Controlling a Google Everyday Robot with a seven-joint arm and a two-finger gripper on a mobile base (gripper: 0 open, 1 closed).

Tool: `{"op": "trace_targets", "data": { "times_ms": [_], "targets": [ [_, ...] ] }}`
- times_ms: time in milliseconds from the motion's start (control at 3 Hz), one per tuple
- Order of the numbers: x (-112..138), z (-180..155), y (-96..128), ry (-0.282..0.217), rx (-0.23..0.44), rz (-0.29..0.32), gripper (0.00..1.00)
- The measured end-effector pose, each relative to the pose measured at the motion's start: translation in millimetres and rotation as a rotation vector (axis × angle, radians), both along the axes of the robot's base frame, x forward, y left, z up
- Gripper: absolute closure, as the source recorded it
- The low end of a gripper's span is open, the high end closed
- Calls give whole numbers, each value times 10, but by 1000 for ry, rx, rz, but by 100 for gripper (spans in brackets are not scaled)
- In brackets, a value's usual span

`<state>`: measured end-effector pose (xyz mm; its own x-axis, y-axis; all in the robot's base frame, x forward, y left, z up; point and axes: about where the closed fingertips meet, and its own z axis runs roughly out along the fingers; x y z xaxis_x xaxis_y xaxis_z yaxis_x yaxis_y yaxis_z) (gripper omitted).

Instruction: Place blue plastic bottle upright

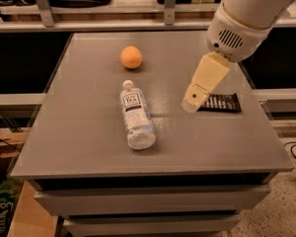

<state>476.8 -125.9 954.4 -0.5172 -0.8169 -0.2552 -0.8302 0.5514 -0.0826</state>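
Note:
The blue plastic bottle [136, 116] lies on its side near the middle of the grey table [79, 132]. Its white cap points toward the far edge and its base toward the front. My gripper [191, 104] hangs from the white arm [246, 14] at the upper right. It is above the table, to the right of the bottle and apart from it, and holds nothing that I can see.
An orange ball [131, 57] sits behind the bottle's cap. A flat black snack wrapper [223, 102] lies at the right, partly hidden behind the gripper. Shelving rails run along the back. The floor drops away at the table's front and sides.

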Motion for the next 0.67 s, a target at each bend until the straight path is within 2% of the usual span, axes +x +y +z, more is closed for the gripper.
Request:
{"op": "trace_targets", "data": {
  "times_ms": [333, 667],
  "targets": [
    [35, 14, 53, -7, 13, -30, 0],
    [136, 22, 317, -2, 39, -85, 0]
  ]
}}
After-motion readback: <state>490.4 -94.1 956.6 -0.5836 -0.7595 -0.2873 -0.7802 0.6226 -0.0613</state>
